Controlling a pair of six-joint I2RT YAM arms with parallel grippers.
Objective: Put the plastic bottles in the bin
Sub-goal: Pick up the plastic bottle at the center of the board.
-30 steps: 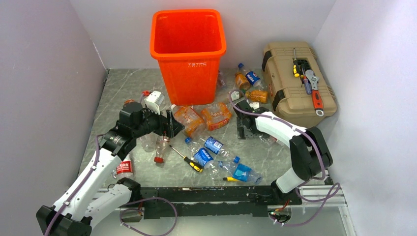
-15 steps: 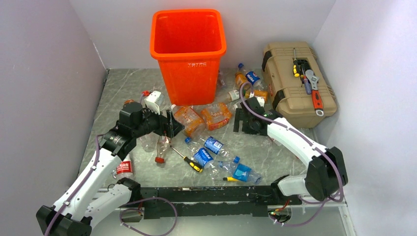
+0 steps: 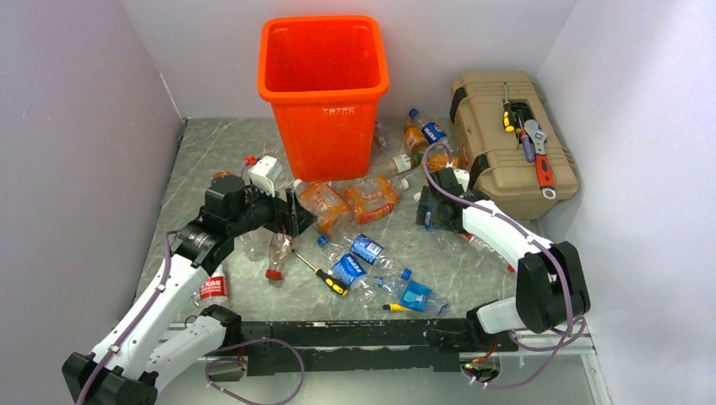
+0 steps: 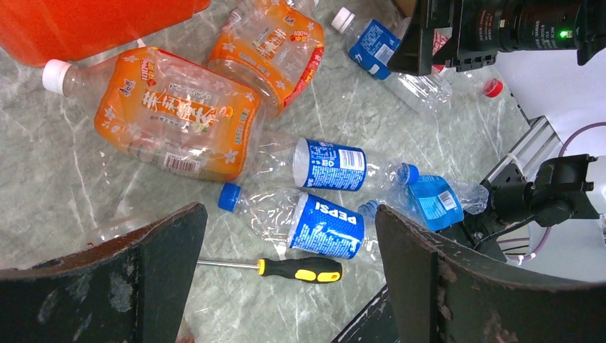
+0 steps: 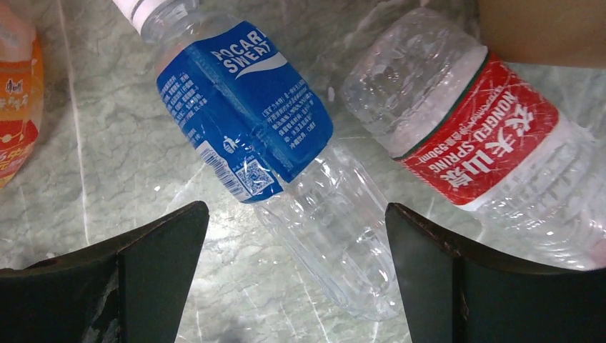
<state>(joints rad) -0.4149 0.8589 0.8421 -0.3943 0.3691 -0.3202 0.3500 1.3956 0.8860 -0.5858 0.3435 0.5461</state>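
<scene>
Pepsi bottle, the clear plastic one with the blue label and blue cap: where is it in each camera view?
Top external: the clear plastic Pepsi bottle lies near the centre of the picture, slightly low.
Left wrist: lower centre, its label upside down.
Right wrist: not in it.
Shared landmark: the yellow-and-black-handled screwdriver lying right beside it in both of those views.

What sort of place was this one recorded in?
Probably a lab test cell: bare pale walls box in a grey marble-patterned tabletop, and crushed plastic bottles lie scattered beside a tall orange plastic bin and a tan toolbox.
</scene>
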